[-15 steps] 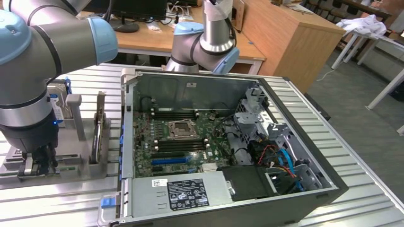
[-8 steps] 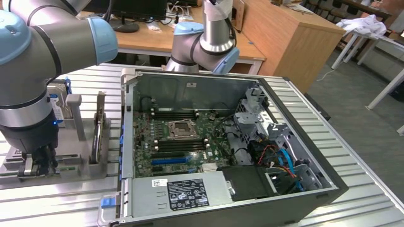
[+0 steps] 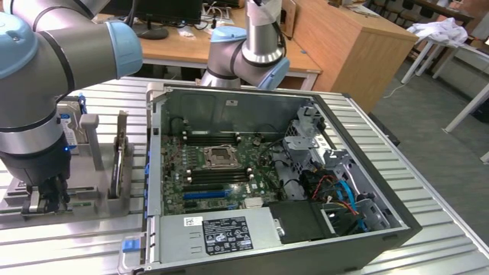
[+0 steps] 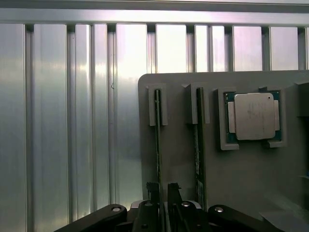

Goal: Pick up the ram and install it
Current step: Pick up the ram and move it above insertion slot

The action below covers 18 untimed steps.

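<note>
Over on the exterior view's left, the arm is parked low over a grey holder (image 3: pixel 91 201) that sits on the ribbed aluminium table (image 3: pixel 428 189), right beside the open PC case (image 3: pixel 386 226). The gripper (image 3: pixel 46 197) hangs just above that holder, well apart from the motherboard (image 3: pixel 191 166).

From the wrist view you get the better look. The grey holder (image 4: pixel 178 159) has two slots with a stick standing on edge in each, plus a pocket with a CPU (image 4: pixel 252 116) lying flat in it. The ram (image 4: pixel 157 140) is the stick further from the CPU, and it's seated in its slot. The second stick (image 4: pixel 199 145) stands between it and the CPU.

The gripper (image 4: pixel 163 203) is lined up on the near end of the ram. Its fingers (image 4: pixel 175 195) stand a little apart with a dark gap between them, so I'd call the jaws slightly parted and not clamped on anything. One finger looks to be right against the edge of the stick, but I can't tell if it actually touches.

Inside the case, the black memory slots (image 3: pixel 217 137) near the CPU socket (image 3: pixel 221 154) look bare, and the blue slot (image 3: pixel 205 195) sits lower on the board.
</note>
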Tool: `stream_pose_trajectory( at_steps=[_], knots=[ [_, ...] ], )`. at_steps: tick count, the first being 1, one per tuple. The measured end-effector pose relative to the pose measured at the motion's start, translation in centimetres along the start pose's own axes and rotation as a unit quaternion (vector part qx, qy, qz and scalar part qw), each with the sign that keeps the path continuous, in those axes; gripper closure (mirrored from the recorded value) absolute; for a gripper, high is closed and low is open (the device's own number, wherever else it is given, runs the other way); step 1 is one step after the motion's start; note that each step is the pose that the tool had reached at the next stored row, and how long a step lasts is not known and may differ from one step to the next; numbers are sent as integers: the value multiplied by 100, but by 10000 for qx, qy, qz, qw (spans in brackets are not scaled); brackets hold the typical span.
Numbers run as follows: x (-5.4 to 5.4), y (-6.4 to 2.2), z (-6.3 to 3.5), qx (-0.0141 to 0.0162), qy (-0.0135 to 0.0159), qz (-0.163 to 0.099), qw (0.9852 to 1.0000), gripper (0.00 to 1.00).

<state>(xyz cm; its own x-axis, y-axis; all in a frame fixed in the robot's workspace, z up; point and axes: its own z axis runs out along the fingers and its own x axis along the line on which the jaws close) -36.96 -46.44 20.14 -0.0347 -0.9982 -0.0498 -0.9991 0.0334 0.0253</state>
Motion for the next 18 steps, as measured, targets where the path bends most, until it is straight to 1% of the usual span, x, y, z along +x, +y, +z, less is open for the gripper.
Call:
stream_pose_trajectory(
  at_steps=[5,6,18],
  knots=[
    [0,0,0,0,1,0,10000,80],
    [0,0,0,0,0,0,10000,87],
    [0,0,0,0,0,0,10000,88]
  ],
)
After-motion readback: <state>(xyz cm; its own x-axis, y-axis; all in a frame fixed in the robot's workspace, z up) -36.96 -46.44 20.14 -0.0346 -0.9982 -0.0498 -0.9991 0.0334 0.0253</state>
